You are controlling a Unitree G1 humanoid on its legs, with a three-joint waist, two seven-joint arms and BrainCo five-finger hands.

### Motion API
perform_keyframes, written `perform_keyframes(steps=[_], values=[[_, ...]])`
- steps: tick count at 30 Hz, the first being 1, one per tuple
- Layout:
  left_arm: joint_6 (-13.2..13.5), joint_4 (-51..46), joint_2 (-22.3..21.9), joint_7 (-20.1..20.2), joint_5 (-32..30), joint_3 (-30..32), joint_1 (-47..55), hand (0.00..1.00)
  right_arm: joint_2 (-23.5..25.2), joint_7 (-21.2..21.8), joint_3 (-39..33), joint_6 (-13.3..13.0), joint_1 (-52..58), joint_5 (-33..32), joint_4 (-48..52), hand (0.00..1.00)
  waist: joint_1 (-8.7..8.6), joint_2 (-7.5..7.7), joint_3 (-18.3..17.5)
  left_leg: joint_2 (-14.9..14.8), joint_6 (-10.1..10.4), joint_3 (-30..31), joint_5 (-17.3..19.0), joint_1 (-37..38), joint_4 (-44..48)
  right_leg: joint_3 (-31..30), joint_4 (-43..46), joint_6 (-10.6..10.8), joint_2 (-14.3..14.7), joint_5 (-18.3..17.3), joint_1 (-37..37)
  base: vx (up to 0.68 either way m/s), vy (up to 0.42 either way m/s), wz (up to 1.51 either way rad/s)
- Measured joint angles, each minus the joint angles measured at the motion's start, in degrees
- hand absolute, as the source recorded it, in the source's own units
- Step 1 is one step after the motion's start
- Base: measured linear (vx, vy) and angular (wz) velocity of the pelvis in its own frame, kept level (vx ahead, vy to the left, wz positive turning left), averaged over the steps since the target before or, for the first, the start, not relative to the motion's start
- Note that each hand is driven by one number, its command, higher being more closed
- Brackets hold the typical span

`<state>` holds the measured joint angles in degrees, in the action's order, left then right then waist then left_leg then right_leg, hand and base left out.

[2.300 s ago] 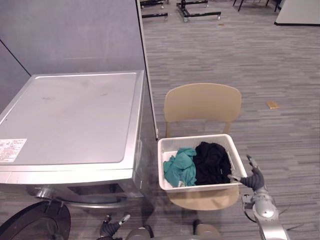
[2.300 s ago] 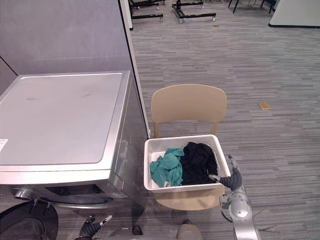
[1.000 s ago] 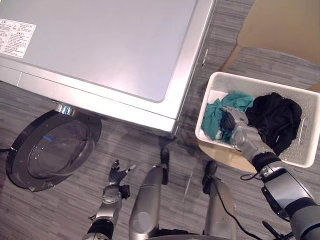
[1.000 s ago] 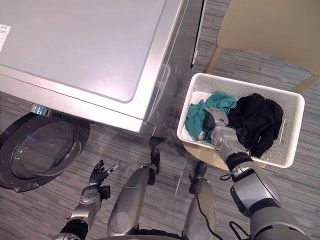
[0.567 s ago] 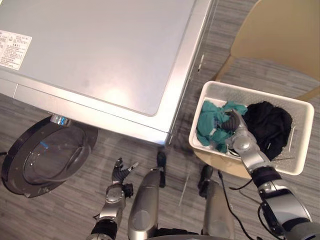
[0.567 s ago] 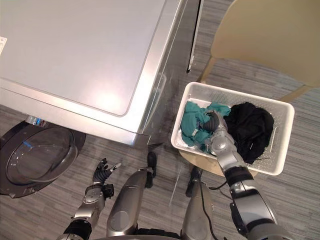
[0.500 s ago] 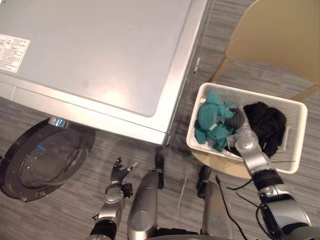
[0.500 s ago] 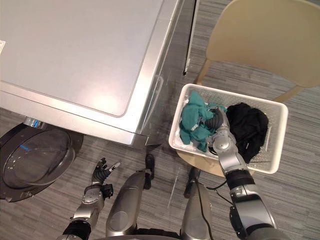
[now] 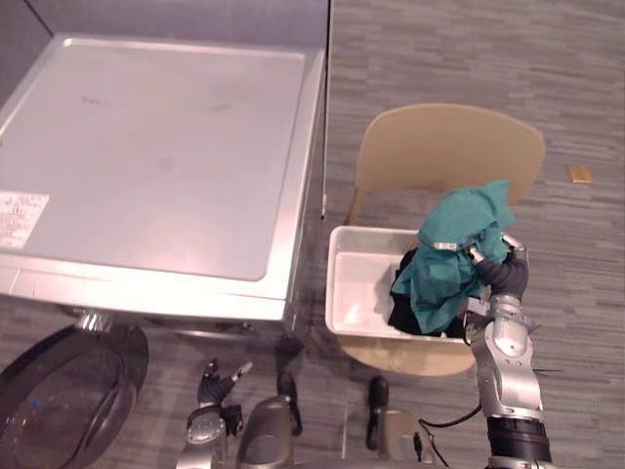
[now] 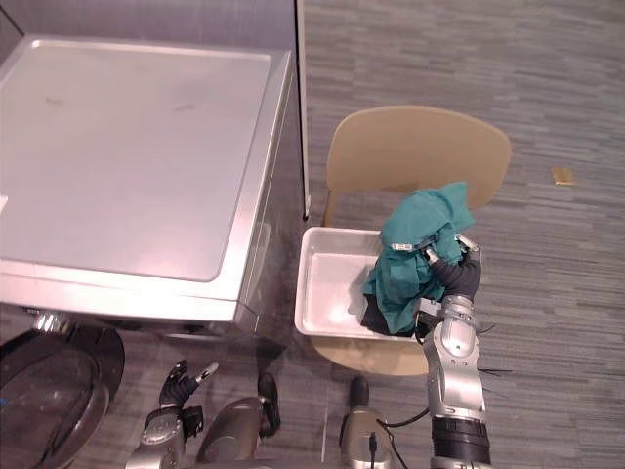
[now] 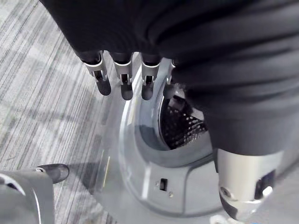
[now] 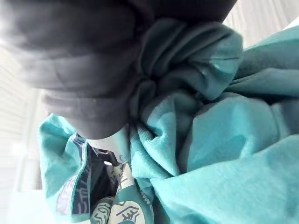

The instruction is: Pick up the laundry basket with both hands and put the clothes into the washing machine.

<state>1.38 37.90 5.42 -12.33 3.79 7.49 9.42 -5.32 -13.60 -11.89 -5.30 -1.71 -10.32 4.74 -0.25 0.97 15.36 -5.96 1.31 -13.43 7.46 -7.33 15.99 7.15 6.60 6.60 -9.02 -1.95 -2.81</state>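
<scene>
The right hand [image 9: 503, 277] is clenched on a teal shirt [image 9: 449, 259], its fingertips buried in the bunched cloth. The right wrist view shows folds pressed against the dark cover and the thumb's silver part. Under the shirt a black garment [image 9: 400, 313] shows as a dark edge, the rest of it covered.

The shirt hangs above the right half of the white basket [image 9: 337, 278]. It runs lengthwise from a peak in front of the chair [image 9: 439, 151] back down to a loose end inside the basket. The basket sits on the chair seat, open side up, its long side running left to right. Its right end is hidden behind the shirt and the hand.

The washing machine [image 9: 156, 166] stands just left of the chair. Its round door [image 9: 54, 405] is swung open at the lower left and cut off by the picture's edge. The head views show the machine's top, front edge and open door. The left wrist view looks into the dark drum [image 11: 180, 123], with straight fingers [image 11: 121, 81] pointing toward it. The left hand [image 9: 215, 383] is released, low in front of the machine and holding nothing.
</scene>
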Motion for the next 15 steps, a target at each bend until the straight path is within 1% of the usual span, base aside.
perform_keyframes(steps=[1, 3, 6, 7, 8, 10, 11, 12, 13, 14, 15], values=[[-0.03, 0.14, -0.06, 0.03, -0.01, 0.03, 1.19, 0.00, 0.69, 0.57, 0.10, -0.43, 1.20, -0.82, 1.91, 1.00, -0.33, -0.04, -0.99, 0.00, 0.06, -0.79, 0.59, 1.36, 0.03, -0.76, -0.37, 0.00, 0.13, 0.00, 1.03, 0.07, 0.025, -0.25], [-0.29, 0.63, -0.31, 0.04, -0.01, 0.04, 1.99, 0.00, 0.98, 1.60, 0.24, -0.77, 2.31, -1.01, 3.89, 1.00, -0.41, -0.04, -1.49, 0.00, 0.05, -1.40, 0.91, 2.72, 0.04, -1.62, -0.72, 0.07, 0.17, 0.05, 2.02, 0.05, 0.028, -0.34], [-0.62, 0.94, -0.88, 0.06, -0.03, 0.16, 2.73, 0.00, 1.87, 2.64, 0.56, -1.02, 2.78, -1.03, 6.11, 1.00, -0.42, 0.00, -1.96, -0.15, 0.08, -3.48, 1.07, 3.70, 0.06, -4.18, -0.71, 0.12, 0.38, 0.85, 1.50, -0.02, 0.028, -0.42], [-0.68, 0.94, -1.09, 0.46, -0.08, 0.44, 2.99, 0.00, 2.19, 2.71, 1.13, -1.08, 2.92, -0.96, 7.12, 1.00, -0.36, -0.02, -1.97, -0.45, -0.18, -4.59, 1.25, 3.79, 0.25, -5.63, -0.34, 0.01, 0.69, 1.69, 0.57, -0.08, 0.032, -0.47], [-0.69, 0.94, -1.08, 0.82, -0.14, 0.87, 2.87, 0.00, 2.55, 2.73, 1.29, -1.08, 3.06, -0.93, 7.87, 1.00, -0.25, 0.01, -1.95, -0.66, -0.28, -5.03, 1.46, 3.39, 0.70, -6.09, 0.46, 0.01, 0.78, 1.74, -0.38, -0.13, 0.042, -0.51], [-0.72, 0.93, -0.95, 1.07, -0.72, 1.69, 1.70, 0.00, 3.01, 2.67, 1.73, -1.26, 3.50, -0.50, 10.21, 1.00, -0.45, 0.13, -1.91, -0.96, -0.81, -5.58, 1.80, 1.16, 2.53, -6.62, 5.60, 0.84, 0.86, 2.32, -5.07, -0.15, 0.030, -0.30], [-0.67, 0.92, -0.72, 1.13, -1.34, 1.78, 0.63, 0.00, 3.11, 2.63, 1.56, -1.87, 3.47, -0.34, 10.73, 1.00, -0.46, -0.11, -1.78, -1.74, -1.98, -6.56, 1.54, 0.89, 1.61, -6.63, 7.07, 1.51, 0.78, 2.20, -6.04, -0.19, 0.015, -0.08], [-0.32, 0.68, -0.55, 1.10, -1.86, 2.10, -0.10, 0.00, 3.17, 2.56, 1.75, -2.20, 3.50, -0.34, 11.12, 1.00, -0.46, 0.05, -1.71, -1.69, -2.59, -6.98, 1.22, 1.02, 1.47, -5.53, 17.31, -0.74, -0.20, -3.76, -7.88, -0.17, 0.009, 0.05], [-0.18, 0.65, -0.45, 1.07, -1.93, 2.15, -0.12, 0.00, 3.13, 2.55, 1.82, -2.40, 3.48, -0.28, 11.17, 1.00, -0.37, 0.10, -1.74, -1.52, -2.73, -6.91, 1.08, 1.45, 1.28, -5.10, 21.80, -0.82, -0.26, -6.24, -7.55, -0.17, -0.011, 0.18], [-0.18, 0.57, -0.44, 1.02, -1.93, 2.28, 0.01, 0.00, 3.00, 2.60, 2.50, -3.18, 3.43, -0.24, 11.28, 1.00, -0.01, -0.02, -1.93, -1.13, -2.98, -6.87, 0.72, 2.18, 0.58, -3.91, 26.73, 0.49, -0.32, -9.81, -5.11, -0.15, -0.051, 0.09], [-0.17, -0.39, -0.62, 0.88, -1.91, 2.28, 0.59, 0.00, 2.98, 2.62, 3.22, -3.54, 3.34, 0.02, 11.77, 1.00, 1.18, 0.18, -2.77, -0.94, -2.93, -6.93, 0.56, 1.79, 0.41, -2.96, 27.14, 1.08, 0.07, -12.47, -2.25, -0.15, -0.080, -0.01]])
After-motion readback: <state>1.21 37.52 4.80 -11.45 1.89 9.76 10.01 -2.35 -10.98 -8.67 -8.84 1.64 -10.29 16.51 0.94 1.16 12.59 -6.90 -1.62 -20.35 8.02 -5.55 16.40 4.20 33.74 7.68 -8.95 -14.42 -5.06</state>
